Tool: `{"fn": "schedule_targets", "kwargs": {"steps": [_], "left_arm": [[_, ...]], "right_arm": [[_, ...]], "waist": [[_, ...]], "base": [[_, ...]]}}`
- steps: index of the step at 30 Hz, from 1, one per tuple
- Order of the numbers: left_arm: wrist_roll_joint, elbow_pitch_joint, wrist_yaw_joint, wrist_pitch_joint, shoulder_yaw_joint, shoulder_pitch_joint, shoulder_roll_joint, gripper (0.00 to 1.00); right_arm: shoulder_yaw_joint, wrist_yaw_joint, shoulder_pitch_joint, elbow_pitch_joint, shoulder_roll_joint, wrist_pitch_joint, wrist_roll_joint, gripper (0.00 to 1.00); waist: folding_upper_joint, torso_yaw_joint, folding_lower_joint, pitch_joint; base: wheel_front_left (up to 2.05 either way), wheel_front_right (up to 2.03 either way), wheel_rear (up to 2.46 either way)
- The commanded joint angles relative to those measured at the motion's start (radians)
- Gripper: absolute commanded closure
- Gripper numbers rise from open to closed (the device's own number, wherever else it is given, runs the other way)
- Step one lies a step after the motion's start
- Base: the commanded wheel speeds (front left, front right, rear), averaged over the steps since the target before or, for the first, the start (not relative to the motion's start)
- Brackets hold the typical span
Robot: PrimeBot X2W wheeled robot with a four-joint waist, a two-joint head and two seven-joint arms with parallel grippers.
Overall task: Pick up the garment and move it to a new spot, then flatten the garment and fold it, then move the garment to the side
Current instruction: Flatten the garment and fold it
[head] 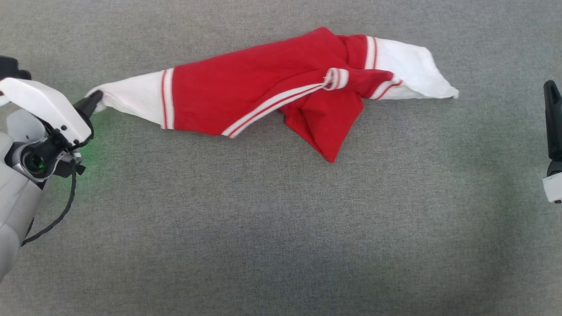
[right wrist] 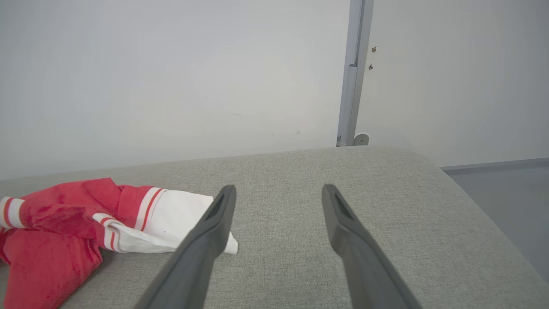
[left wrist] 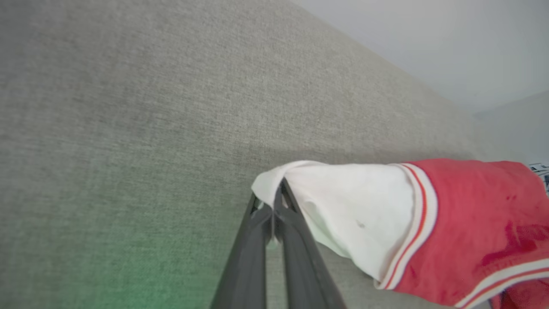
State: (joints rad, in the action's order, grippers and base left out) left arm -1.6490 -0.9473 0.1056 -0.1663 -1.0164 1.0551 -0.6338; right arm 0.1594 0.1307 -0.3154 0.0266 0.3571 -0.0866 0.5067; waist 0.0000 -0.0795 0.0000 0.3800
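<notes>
The garment is bright red with white end patches and red-and-white striped trim, stretched out and crumpled across the upper middle of the grey cushioned surface. My left gripper is shut on the garment's white left tip, and the left wrist view shows the white cloth pinched at the closed fingertips of the left gripper. My right gripper stands open with nothing between its fingers, to the right of the garment's white right end. One dark finger shows at the head view's right edge.
The grey fabric surface stretches wide in front of the garment. In the right wrist view, a pale wall with a vertical grey rail rises behind the surface, and the surface's rounded right edge drops to a grey floor.
</notes>
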Motion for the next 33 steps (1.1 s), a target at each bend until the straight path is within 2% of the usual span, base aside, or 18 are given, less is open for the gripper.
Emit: {"fn": "schedule_targets", "kwargs": {"steps": [1, 2, 3, 4, 5, 6, 8, 12, 17, 22, 25, 28, 33], "left_arm": [[0.012, -0.025, 0.007, 0.016, -0.002, 0.012, 0.003, 1.00], [0.019, -0.036, 0.008, 0.017, -0.006, 0.013, 0.008, 1.00], [0.034, -0.043, 0.010, 0.024, -0.015, 0.015, 0.009, 0.90], [0.045, -0.052, 0.014, 0.035, -0.020, 0.019, 0.009, 0.68], [0.045, -0.052, 0.014, 0.035, -0.020, 0.019, 0.009, 0.68], [0.052, -0.059, 0.017, 0.044, -0.024, 0.018, 0.012, 0.52], [0.069, -0.062, 0.020, 0.067, -0.029, 0.015, 0.013, 0.00], [0.077, -0.034, 0.025, 0.124, -0.020, -0.004, 0.004, 0.00], [0.121, 0.062, 0.026, 0.232, -0.031, -0.045, -0.034, 0.00], [0.190, 0.183, 0.026, 0.382, -0.055, -0.120, -0.047, 0.00], [0.239, 0.230, 0.025, 0.424, -0.048, -0.169, -0.032, 0.00], [0.323, 0.286, -0.005, 0.432, 0.051, -0.212, -0.001, 0.00], [0.587, 0.466, -0.080, 0.432, 0.338, -0.430, 0.090, 0.00]], "right_arm": [[-0.003, 0.000, -0.004, -0.008, -0.003, -0.001, -0.007, 0.00], [-0.004, 0.000, -0.002, -0.008, -0.003, -0.004, -0.008, 0.00], [-0.005, 0.000, -0.001, -0.008, -0.004, -0.006, -0.008, 0.00], [-0.008, 0.000, 0.001, -0.008, -0.004, -0.009, -0.009, 0.00], [-0.008, 0.000, 0.001, -0.008, -0.004, -0.009, -0.009, 0.00], [-0.010, 0.000, 0.003, -0.007, -0.003, -0.011, -0.010, 0.00], [-0.011, 0.000, 0.009, -0.007, -0.001, -0.016, -0.012, 0.00], [-0.019, 0.000, 0.025, -0.009, 0.012, -0.034, -0.020, 0.00], [-0.056, 0.000, 0.043, -0.011, 0.043, -0.066, -0.044, 0.00], [-0.130, 0.000, 0.062, -0.024, 0.108, -0.124, -0.065, 0.00], [-0.179, 0.000, 0.063, -0.039, 0.169, -0.169, -0.057, 0.00], [-0.237, 0.000, 0.062, -0.055, 0.245, -0.219, -0.037, 0.00], [-0.309, 0.000, 0.040, -0.088, 0.373, -0.292, 0.019, 0.00]], "waist": [[0.0000, -0.001, 0.0000, 0.000], [0.0000, -0.002, 0.0000, 0.000], [0.0000, -0.002, 0.0000, -0.001], [0.0000, -0.002, 0.0000, -0.002], [0.0000, -0.002, 0.0000, -0.002], [0.0000, -0.002, 0.0000, -0.003], [0.0000, 0.001, 0.0000, -0.008], [0.0000, 0.015, 0.0000, -0.025], [0.0000, 0.043, 0.0000, -0.051], [0.0000, 0.080, 0.0000, -0.070], [0.0000, 0.106, 0.0000, -0.076], [0.0000, 0.134, 0.0000, -0.077], [0.0000, 0.189, 0.0000, -0.076]], "base": [[0.00, 0.00, 0.00], [0.00, 0.00, 0.00], [0.00, 0.00, 0.00], [0.00, 0.00, 0.00], [0.00, 0.00, 0.00], [0.00, 0.00, 0.00], [0.00, 0.00, 0.00], [0.00, 0.00, 0.00], [0.00, 0.00, 0.00], [0.00, 0.00, 0.00], [0.00, 0.00, 0.00], [0.00, 0.00, 0.00], [0.00, 0.00, 0.00]]}}
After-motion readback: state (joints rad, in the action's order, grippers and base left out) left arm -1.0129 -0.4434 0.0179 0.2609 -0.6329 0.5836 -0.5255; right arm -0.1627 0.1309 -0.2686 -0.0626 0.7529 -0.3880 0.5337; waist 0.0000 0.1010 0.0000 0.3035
